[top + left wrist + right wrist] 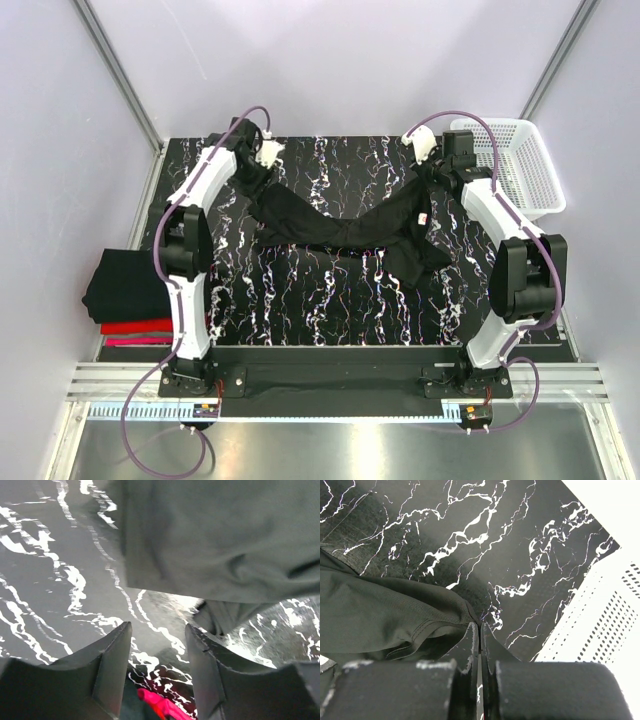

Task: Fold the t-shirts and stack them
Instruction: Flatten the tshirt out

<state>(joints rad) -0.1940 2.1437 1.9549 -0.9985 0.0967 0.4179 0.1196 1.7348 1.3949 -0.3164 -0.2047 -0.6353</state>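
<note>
Top external: my right claw (480,627) pinches the black shirt (340,225) beside the basket (540,185); my left claw (157,626) gapes free.

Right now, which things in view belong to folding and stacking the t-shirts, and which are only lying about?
Belong to the job:
- black t-shirt, pinched by the right gripper; the left gripper is open near it
- stack of folded shirts, black over red and pink

Only lying about:
- white mesh basket, far right corner
</note>
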